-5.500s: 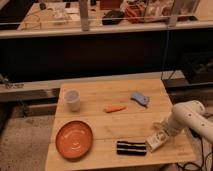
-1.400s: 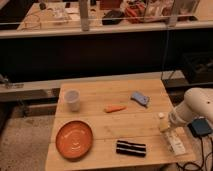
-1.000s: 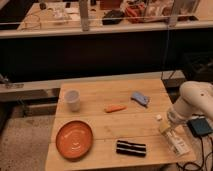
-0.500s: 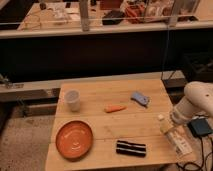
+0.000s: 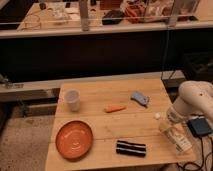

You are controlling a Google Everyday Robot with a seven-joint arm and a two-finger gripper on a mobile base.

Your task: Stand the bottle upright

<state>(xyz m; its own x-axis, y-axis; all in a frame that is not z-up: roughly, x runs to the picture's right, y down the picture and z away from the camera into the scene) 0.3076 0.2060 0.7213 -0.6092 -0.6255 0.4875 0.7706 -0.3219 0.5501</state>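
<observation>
We saw the gripper (image 5: 178, 141) at the table's (image 5: 100, 97) right edge (grip state unclear), bottle (image 5: 162, 123) lying on its side under it.

No lettering can be read on the bottle (image 5: 161, 120), near the gripper (image 5: 176, 136), or elsewhere.
</observation>
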